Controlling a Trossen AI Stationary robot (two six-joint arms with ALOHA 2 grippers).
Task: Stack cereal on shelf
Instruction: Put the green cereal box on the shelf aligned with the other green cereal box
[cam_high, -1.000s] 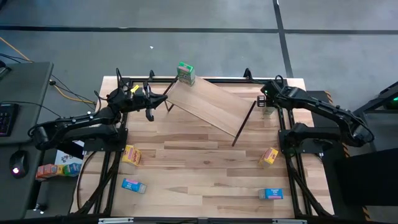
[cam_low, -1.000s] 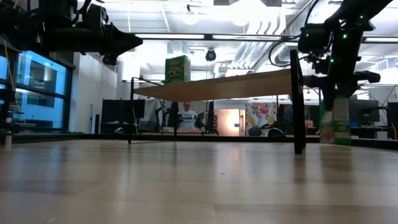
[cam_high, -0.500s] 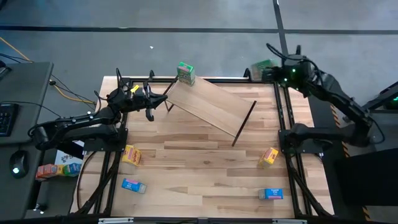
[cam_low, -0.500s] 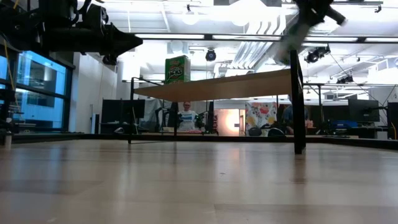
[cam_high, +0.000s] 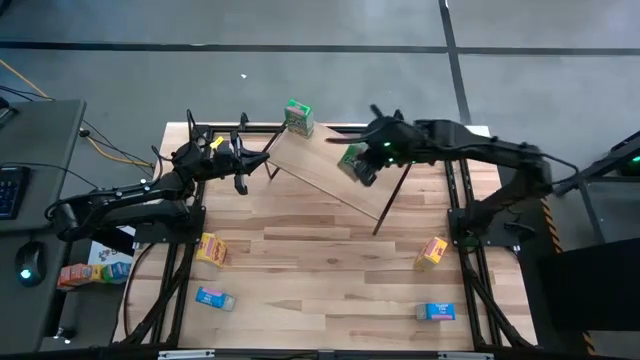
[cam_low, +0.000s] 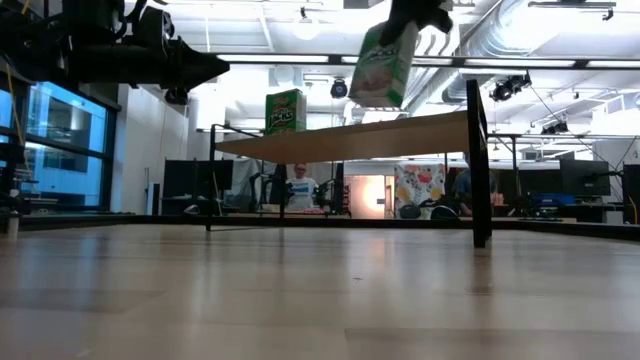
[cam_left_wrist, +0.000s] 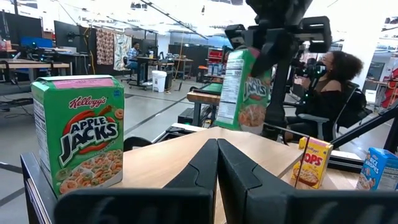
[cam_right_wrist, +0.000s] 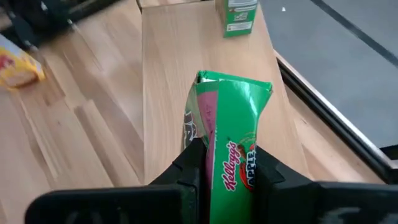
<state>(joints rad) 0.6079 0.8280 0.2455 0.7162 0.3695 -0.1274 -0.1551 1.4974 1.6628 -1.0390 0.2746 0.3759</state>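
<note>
While the right claw grips a green cereal box above the shelf, the left claw waits shut.

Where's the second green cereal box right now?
The second green cereal box hangs in the right gripper, above the shelf, to the right of the green box standing at the shelf's far end.

My two arms are dark, almost black, built from slim round links with thick joints. My left arm carries a small yellow mark near the wrist. My right arm shows a small green light near its wrist. My fingers are flat, black and matte, narrowing to the tips.
</note>
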